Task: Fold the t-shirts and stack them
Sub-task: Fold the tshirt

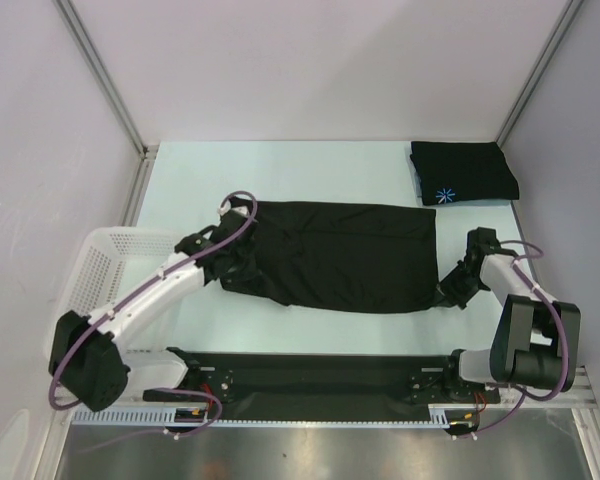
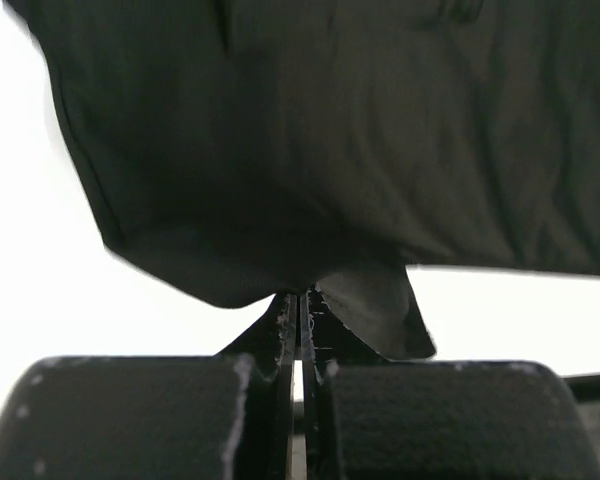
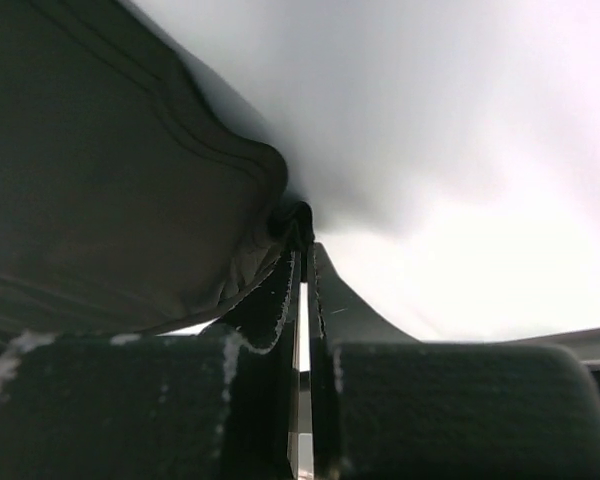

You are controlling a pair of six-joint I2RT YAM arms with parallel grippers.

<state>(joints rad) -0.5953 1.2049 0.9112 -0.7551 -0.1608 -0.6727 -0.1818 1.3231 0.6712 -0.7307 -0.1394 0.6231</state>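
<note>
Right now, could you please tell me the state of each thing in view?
spread t-shirt: laid out mid-table, pinched at both ends.
folded t-shirt: folded, logo up, far right corner.
basket: upright at the table's left edge.
left gripper: shut on spread t-shirt.
right gripper: shut on spread t-shirt.

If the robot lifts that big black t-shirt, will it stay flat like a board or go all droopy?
Probably droopy: the spread t-shirt already wrinkles and bunches where the left gripper pinches it. Held by both ends, with the right gripper on a corner, its middle would likely sag. It looks thin, so probably light.
</note>
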